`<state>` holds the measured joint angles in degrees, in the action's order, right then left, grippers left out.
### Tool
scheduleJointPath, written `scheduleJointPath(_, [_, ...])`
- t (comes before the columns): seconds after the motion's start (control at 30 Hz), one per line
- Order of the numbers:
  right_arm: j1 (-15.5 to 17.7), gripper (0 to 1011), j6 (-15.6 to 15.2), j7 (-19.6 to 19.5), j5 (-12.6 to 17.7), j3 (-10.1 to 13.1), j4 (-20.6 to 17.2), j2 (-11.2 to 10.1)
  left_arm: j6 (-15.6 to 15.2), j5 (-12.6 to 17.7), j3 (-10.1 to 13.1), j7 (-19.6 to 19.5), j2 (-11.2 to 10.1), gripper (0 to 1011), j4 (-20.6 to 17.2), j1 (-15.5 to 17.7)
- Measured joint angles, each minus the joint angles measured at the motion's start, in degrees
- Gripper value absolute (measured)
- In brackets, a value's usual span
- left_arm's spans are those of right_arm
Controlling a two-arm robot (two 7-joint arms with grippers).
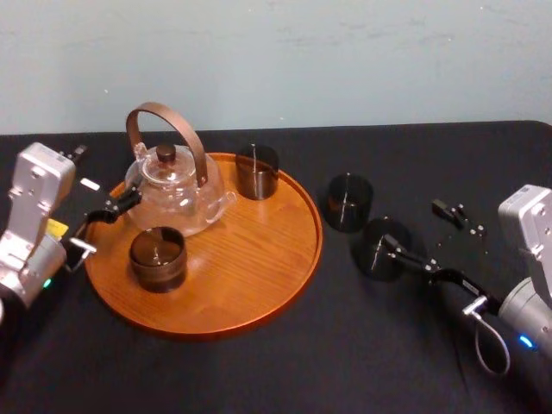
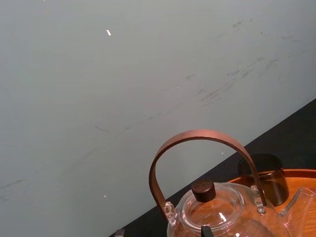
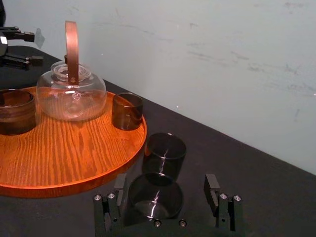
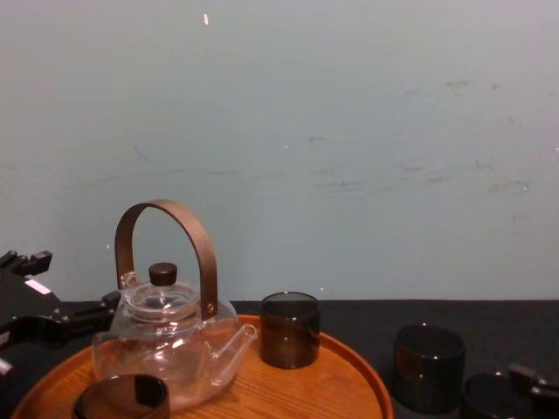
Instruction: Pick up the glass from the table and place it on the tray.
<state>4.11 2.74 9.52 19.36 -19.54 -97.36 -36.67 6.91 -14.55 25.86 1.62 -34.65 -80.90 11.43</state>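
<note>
Two dark smoked glasses stand on the black table (image 1: 259, 371) right of the round wooden tray (image 1: 250, 285). The nearer glass (image 1: 376, 250) (image 3: 155, 196) (image 4: 483, 397) lies beyond and below the spread fingers of my right gripper (image 1: 414, 231) (image 3: 165, 183), which is open and not touching it. The farther glass (image 1: 348, 201) (image 3: 166, 150) (image 4: 428, 367) stands just behind it, close to the tray's rim. My left gripper (image 1: 110, 222) (image 4: 26, 307) rests open at the tray's left edge beside the teapot, holding nothing.
On the tray stand a clear glass teapot (image 1: 177, 190) (image 2: 222, 212) with a tall brown handle and two more dark glasses, one at the back (image 1: 257, 171) (image 3: 127, 111) and one at the front left (image 1: 158, 257). A pale wall closes off the table's far edge.
</note>
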Motion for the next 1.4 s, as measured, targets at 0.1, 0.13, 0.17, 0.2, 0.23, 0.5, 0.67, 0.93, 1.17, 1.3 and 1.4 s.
scheduleJointPath(0.1, [0.12,1002,-0.18,0.59,0.13,0.24,0.34,0.35,0.00,0.00,0.00,0.00,0.00,1001,0.00,0.00])
scheduleJointPath(0.13, [0.14,1002,-0.22,0.75,0.14,0.29,0.44,0.44,0.00,0.00,0.00,0.00,0.00,1001,0.00,0.00])
scheduleJointPath(0.17, [0.16,1002,-0.27,0.90,0.14,0.34,0.54,0.53,0.00,0.00,0.00,0.00,0.00,1001,0.00,0.00])
scheduleJointPath(0.2, [0.16,1002,-0.29,1.05,0.14,0.38,0.66,0.63,0.00,0.00,0.00,0.00,0.00,1001,0.00,0.00])
scheduleJointPath(0.23, [0.18,1002,-0.32,1.43,0.13,0.44,0.92,0.82,0.00,0.00,0.00,0.00,0.00,1001,0.00,0.00])
scheduleJointPath(0.5, [0.18,1002,-0.70,2.90,-0.30,0.57,1.98,1.86,0.00,0.00,0.00,0.00,0.00,1001,0.00,0.00])
scheduleJointPath(0.67, [0.01,1002,-0.96,3.72,-0.79,0.77,2.90,2.63,0.00,0.00,0.00,0.00,0.00,1001,0.00,0.00])
scheduleJointPath(0.93, [-0.22,1002,-1.28,4.88,-1.37,1.17,4.16,3.72,0.00,0.00,0.00,0.00,0.00,1001,0.00,0.00])
scheduleJointPath(1.17, [-0.46,1002,-1.54,6.02,-1.65,1.66,5.39,4.74,0.00,0.00,0.00,0.00,0.00,1001,0.00,0.00])
scheduleJointPath(1.3, [-0.74,1002,-1.82,6.63,-1.95,1.95,6.02,5.44,0.00,0.00,0.00,0.00,0.00,1001,0.00,0.00])
scheduleJointPath(1.4, [-0.98,1002,-1.95,7.06,-2.15,2.14,6.51,5.94,0.00,0.00,0.00,0.00,0.00,1001,0.00,0.00])
